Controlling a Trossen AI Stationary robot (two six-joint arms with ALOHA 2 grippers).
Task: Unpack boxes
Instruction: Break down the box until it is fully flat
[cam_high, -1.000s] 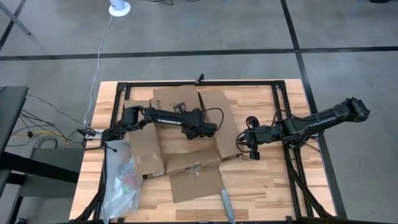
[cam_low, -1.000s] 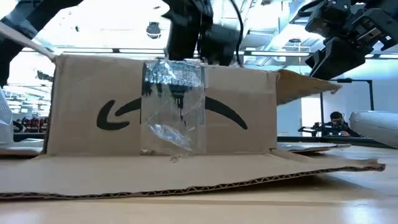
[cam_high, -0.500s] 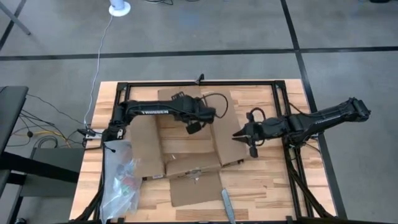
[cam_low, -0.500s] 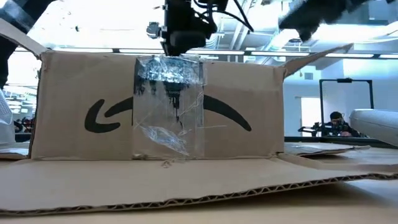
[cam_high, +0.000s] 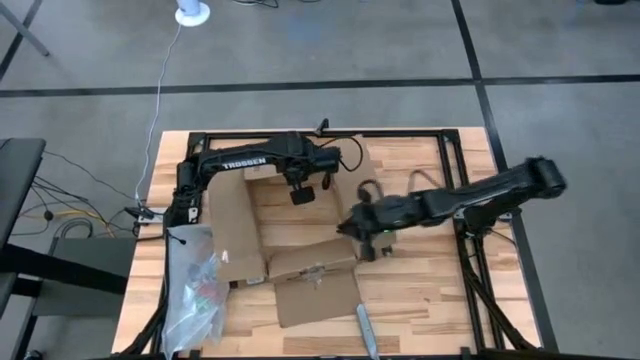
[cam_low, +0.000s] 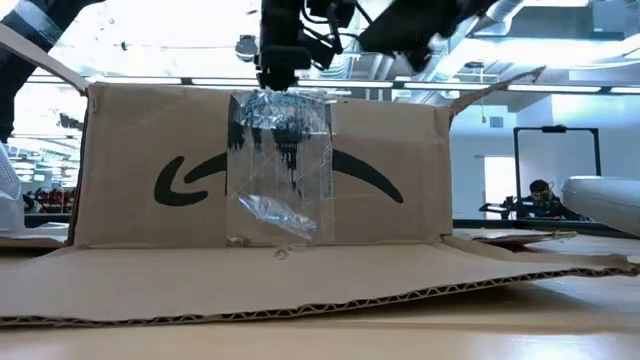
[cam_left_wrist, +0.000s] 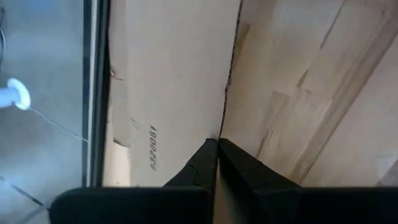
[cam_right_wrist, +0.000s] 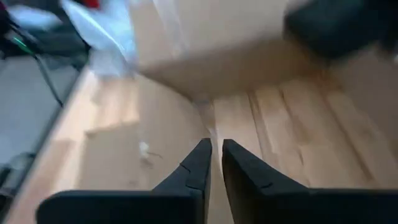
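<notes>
Lab: framed wooden table (cam_high: 420, 300), concrete floor (cam_high: 330, 50), ceiling ducts (cam_low: 560, 75)

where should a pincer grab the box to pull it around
Probably by a standing flap rather than a wall. The box lies open with its flaps spread; in the low view the right flap sticks up and outward, a thin free edge. Coming from above and pinching across that edge seems easiest. The right pincer is already close to that side; the left pincer hovers over the far side.

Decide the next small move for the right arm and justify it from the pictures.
Probably ease the right gripper down into the box: its flaps lie spread open, that gripper sits at the box's edge, and the left gripper hangs over the far side.
</notes>
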